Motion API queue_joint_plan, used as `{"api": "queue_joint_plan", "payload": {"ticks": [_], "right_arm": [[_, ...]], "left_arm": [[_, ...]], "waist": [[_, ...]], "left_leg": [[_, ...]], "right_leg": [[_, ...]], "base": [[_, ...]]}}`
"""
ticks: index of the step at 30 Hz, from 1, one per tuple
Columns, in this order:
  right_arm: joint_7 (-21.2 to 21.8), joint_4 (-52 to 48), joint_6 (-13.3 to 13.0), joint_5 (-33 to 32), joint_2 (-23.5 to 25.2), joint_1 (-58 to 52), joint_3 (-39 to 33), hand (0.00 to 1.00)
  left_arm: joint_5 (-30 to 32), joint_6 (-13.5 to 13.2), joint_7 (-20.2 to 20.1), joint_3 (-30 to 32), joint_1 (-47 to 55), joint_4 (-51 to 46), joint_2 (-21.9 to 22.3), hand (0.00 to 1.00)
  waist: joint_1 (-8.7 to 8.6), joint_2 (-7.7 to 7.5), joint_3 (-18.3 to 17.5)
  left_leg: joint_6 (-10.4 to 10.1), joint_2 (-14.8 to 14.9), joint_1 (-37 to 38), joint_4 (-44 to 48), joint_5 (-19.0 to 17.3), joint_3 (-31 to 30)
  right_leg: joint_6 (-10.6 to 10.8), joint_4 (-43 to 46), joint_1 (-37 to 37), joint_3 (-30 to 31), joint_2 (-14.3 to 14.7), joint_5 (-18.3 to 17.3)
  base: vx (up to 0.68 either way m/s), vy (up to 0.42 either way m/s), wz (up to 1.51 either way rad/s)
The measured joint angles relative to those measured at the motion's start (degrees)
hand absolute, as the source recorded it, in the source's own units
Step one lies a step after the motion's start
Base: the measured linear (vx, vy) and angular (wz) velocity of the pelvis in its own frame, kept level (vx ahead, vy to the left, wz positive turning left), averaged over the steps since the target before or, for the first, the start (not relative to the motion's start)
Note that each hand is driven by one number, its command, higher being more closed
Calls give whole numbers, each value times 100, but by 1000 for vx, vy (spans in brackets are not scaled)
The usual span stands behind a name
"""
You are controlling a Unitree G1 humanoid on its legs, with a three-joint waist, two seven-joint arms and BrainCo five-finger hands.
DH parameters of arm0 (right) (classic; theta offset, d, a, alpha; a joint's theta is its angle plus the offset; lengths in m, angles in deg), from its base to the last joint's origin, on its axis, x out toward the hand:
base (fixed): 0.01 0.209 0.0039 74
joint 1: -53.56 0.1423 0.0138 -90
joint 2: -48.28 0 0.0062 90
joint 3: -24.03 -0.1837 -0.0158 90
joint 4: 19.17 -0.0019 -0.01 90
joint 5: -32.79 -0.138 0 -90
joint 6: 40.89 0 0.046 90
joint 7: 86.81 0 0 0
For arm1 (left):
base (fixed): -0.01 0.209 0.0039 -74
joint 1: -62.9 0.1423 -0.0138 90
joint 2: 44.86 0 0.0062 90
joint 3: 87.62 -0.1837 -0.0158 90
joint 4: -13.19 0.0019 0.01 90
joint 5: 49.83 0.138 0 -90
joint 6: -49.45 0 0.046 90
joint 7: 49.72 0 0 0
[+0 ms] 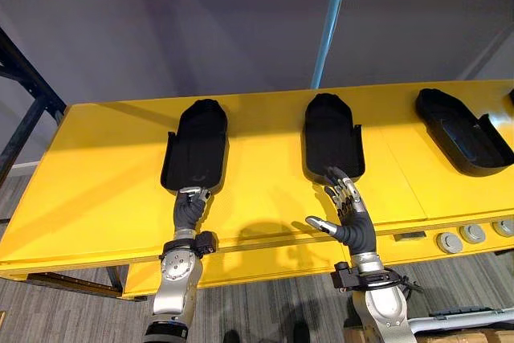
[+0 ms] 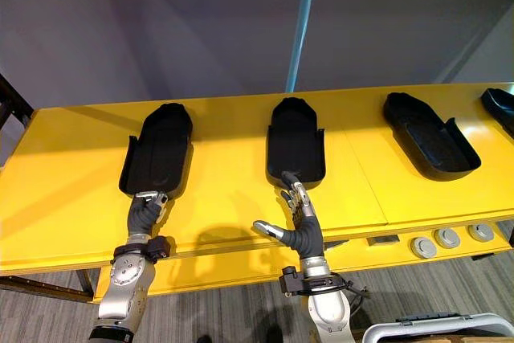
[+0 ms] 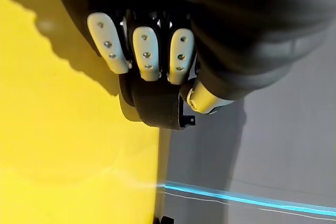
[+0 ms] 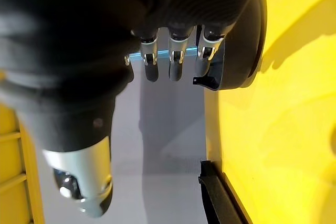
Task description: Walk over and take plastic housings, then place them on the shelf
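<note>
Black plastic housings lie in a row on the yellow table (image 1: pixel 96 190). My left hand (image 1: pixel 189 208) is at the near end of the left housing (image 1: pixel 197 146), fingers (image 3: pixel 147 51) curled against it and the thumb on top. My right hand (image 1: pixel 352 218) is open at the near end of the middle housing (image 1: pixel 332 138). Its straight fingers (image 4: pixel 176 61) reach that housing's edge (image 4: pixel 239 51) and the thumb sticks out to the left. A third housing (image 1: pixel 462 130) lies further right, and the end of another (image 2: pixel 502 106) shows at the table's right edge.
Round grey buttons (image 1: pixel 450 242) sit on the table's front edge at the right. A dark rack frame (image 1: pixel 24 78) stands at the left. A blue line (image 1: pixel 331 22) runs up the grey wall beyond the table. A grey case (image 2: pixel 426 328) sits at lower right.
</note>
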Motion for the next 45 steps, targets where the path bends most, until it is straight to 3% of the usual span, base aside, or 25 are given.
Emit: {"api": "queue_joint_plan", "payload": {"ticks": [5,9,18,19,26,32,34,35,37,38,39,40,42,43,45], "right_arm": [[7,0,0,-26,-81,13,167,0],[7,0,0,-26,-127,5,212,0],[8,-3,0,3,-111,5,43,0],[6,-2,0,4,-108,2,3,0],[-5,-7,-1,27,-80,61,-69,0],[-145,-9,-55,22,-33,152,-86,0],[-258,-8,-71,14,49,268,-192,0],[-316,-6,-76,7,43,313,-251,0],[-510,-7,-165,1,-61,552,-433,0],[-606,-10,-225,9,-133,635,-536,0],[-702,-15,-258,9,-201,682,-647,0],[-832,-66,-268,15,-226,653,-829,0],[-913,-274,-268,31,-239,480,-1000,0],[-950,-538,-268,173,-223,210,-1066,0],[-953,-919,-260,416,-25,-278,-1066,0]], "left_arm": [[9,40,131,149,-846,871,-265,100],[3,64,250,192,-871,831,-247,100],[-220,84,-152,-292,1553,-1950,400,100],[-229,63,-230,-324,1761,-2214,464,0],[-441,-195,-491,-512,2069,-3049,449,0],[-294,-522,-275,-1050,1824,-3158,464,0],[-160,-655,-88,-1142,1678,-3147,481,0],[-137,-690,-36,-1144,1643,-3142,481,0],[-93,-829,128,-1143,1575,-3141,548,0],[-55,-868,186,-1148,1553,-3137,545,0],[-10,-891,231,-1163,1528,-3133,531,0],[37,-916,255,-1162,1414,-3112,519,0],[131,-937,285,-1179,1161,-3018,514,0],[139,-948,346,-1190,932,-2891,529,0],[175,-953,449,-1200,711,-2772,541,0]], "waist": [[-81,3,4],[-154,10,20],[-70,57,92],[-44,73,99],[63,137,76],[22,123,23],[33,150,55],[64,161,72],[195,198,80],[221,278,41],[212,351,-1],[172,364,-19],[110,352,-3],[58,321,29],[51,-1,197]], "left_leg": [[0,12,10,0,3,11],[1,15,10,0,3,17],[-1,8,59,0,2,-114],[-1,6,124,-1,1,-155],[38,-40,213,-17,31,-353],[28,-37,375,190,-96,-249],[25,57,1,1471,-800,-147],[2,101,-105,1902,-983,-264],[-147,38,-398,3103,-1469,-1645],[-332,-57,-434,3433,-1698,-2381],[-486,-180,-421,3679,-1918,-3093],[-512,-368,-305,3827,-2190,-3803],[-304,-476,-238,3753,-2509,-3979],[38,-473,-149,3496,-2770,-3725],[160,-759,-94,3510,-2771,-3090]], "right_leg": [[-23,0,1,4,30,19],[-24,0,-2,11,33,19],[-8,-10,118,-95,17,3],[6,-11,212,-157,2,-21],[20,-4,412,-321,-56,-59],[24,17,574,-199,-45,-63],[17,157,502,184,47,-64],[12,206,493,336,88,-67],[55,433,302,1069,326,-133],[63,580,205,1398,482,-138],[94,756,36,1685,634,-153],[198,1090,-284,2107,808,-228],[313,1484,-686,2596,937,-297],[465,1653,-913,2928,993,-282],[556,1530,-983,3652,906,-142]], "base": [[1,1,-1],[0,0,0],[13,10,7],[-10,14,19],[-17,30,16],[24,23,-12],[-40,41,-74],[-82,56,-126],[-80,75,-177],[-75,178,-188],[-97,279,-201],[-102,277,-177],[-146,323,-152],[-186,342,-150],[-249,359,-176]]}}
